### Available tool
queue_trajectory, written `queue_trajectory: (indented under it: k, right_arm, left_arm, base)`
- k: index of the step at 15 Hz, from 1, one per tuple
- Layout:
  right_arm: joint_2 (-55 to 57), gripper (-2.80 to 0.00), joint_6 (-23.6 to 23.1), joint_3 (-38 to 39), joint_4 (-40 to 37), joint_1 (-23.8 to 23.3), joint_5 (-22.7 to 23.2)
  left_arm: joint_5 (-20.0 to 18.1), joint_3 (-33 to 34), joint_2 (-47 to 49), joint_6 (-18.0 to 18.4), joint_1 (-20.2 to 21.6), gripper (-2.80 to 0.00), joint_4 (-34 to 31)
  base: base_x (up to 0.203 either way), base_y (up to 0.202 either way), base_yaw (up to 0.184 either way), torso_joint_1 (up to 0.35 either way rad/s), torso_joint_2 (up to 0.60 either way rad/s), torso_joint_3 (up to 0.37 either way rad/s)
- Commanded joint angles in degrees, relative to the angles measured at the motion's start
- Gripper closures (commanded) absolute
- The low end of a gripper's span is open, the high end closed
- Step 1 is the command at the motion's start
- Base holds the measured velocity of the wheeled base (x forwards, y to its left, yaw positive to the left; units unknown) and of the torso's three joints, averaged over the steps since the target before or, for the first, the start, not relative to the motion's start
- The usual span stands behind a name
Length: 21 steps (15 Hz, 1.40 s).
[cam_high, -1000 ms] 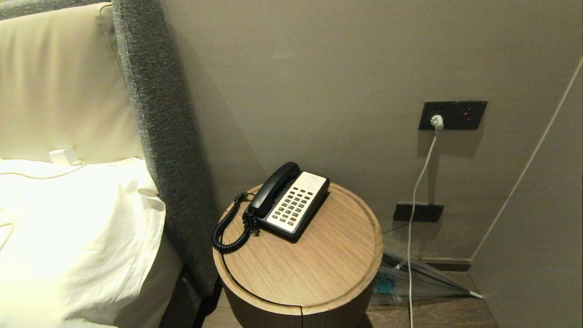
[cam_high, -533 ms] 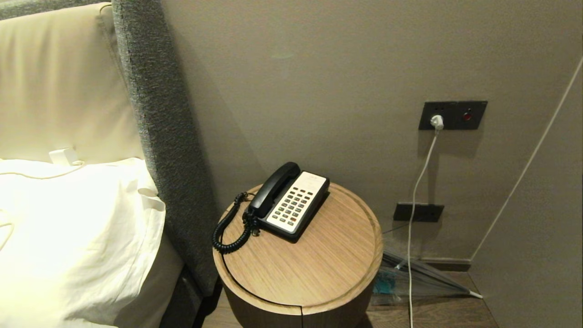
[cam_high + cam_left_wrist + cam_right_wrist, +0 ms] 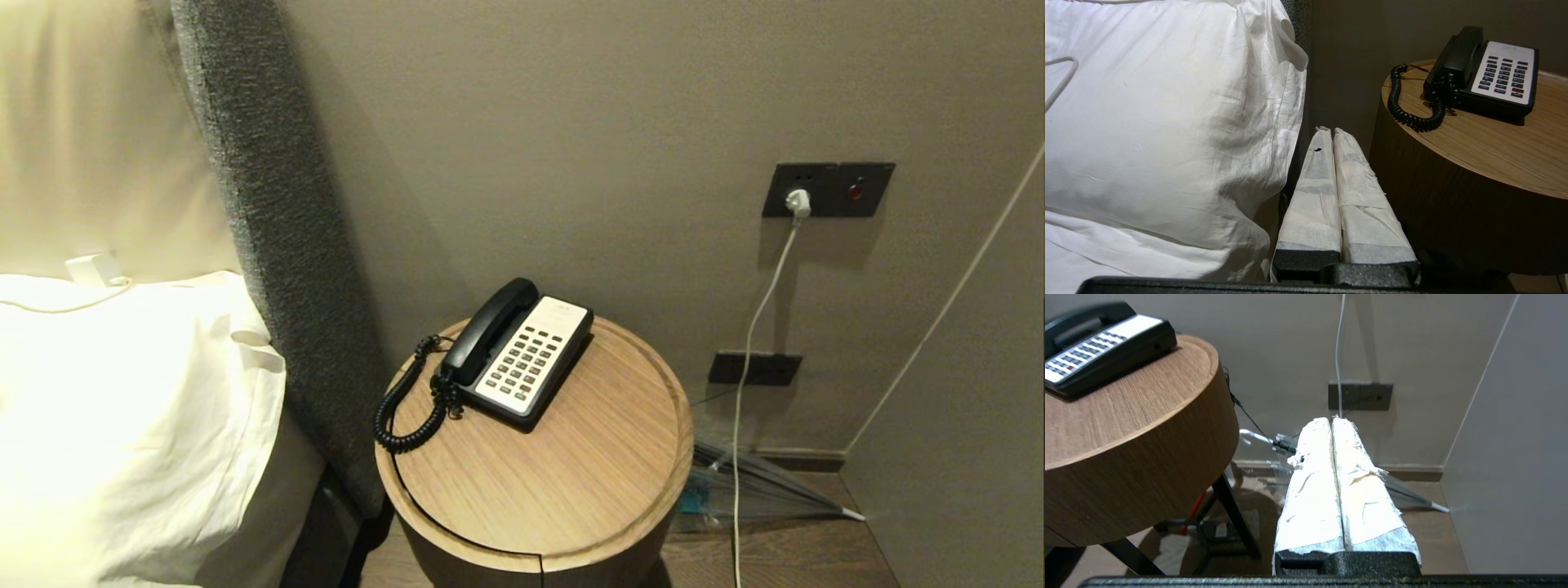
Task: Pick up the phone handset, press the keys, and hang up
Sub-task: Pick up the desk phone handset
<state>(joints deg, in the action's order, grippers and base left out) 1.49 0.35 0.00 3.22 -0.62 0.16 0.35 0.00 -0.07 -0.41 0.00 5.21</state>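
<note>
- Head view: phone handset [image 3: 488,332] seated in its cradle along the left side of the phone base [image 3: 522,359], on the round wooden table [image 3: 571,482] beside the grey headboard [image 3: 269,229]; keys [image 3: 522,365] face up on the white faceplate, just right of the handset. No arm visible in that view.
- Left gripper [image 3: 1327,130] hangs between pillow [image 3: 1167,122] and table side, taped fingers pressed together, holding nothing; about level with the tabletop.
- Right gripper [image 3: 1332,419] likewise fully closed and empty, beside the table's other side, near the white cable [image 3: 1339,347] on the wall.
- Risk: moving sideways at this height, could strike the table rim or drag into the pillow.
- Risk: glossy curved handset likely to slip or twist from a shallow pinch.
- Risk: coiled cord [image 3: 404,408] draped over the table edge may snag and pull the base along.
- Risk: small close-set keys, easy to press two at once or shove the base.
- Risk: headboard crowds any approach from the left.
</note>
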Motion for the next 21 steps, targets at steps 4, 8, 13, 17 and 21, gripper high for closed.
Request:
queue_trajectory:
  k: [4,8,13,17,21]
  right_arm:
    - [0.09,0.0,0.0,1.14,0.03,0.01,0.02]
    - [0.09,0.0,0.0,1.14,0.03,0.01,0.02]
    - [0.09,0.0,0.0,1.14,0.03,0.01,0.02]
    - [0.09,0.0,0.0,1.14,0.03,0.01,0.02]
    - [0.09,0.0,0.0,1.14,0.03,0.01,0.02]
  left_arm:
    - [0.09,2.29,0.07,-0.11,0.0,0.0,0.07]
    - [0.09,2.29,0.07,-0.11,0.0,0.0,0.07]
    - [0.09,2.29,0.07,-0.11,0.0,0.0,0.07]
    - [0.09,2.29,0.07,-0.11,0.0,0.0,0.07]
    - [0.09,2.29,0.07,-0.11,0.0,0.0,0.07]
  base:
    - [0.0,0.0,0.0,0.003,0.01,-0.192]
    - [0.0,0.0,0.0,0.001,0.0,-0.198]
    - [0.0,0.0,0.0,0.003,0.0,-0.198]
    - [0.0,0.0,0.0,0.002,0.0,-0.194]
    - [0.0,0.0,0.0,0.001,0.0,-0.198]
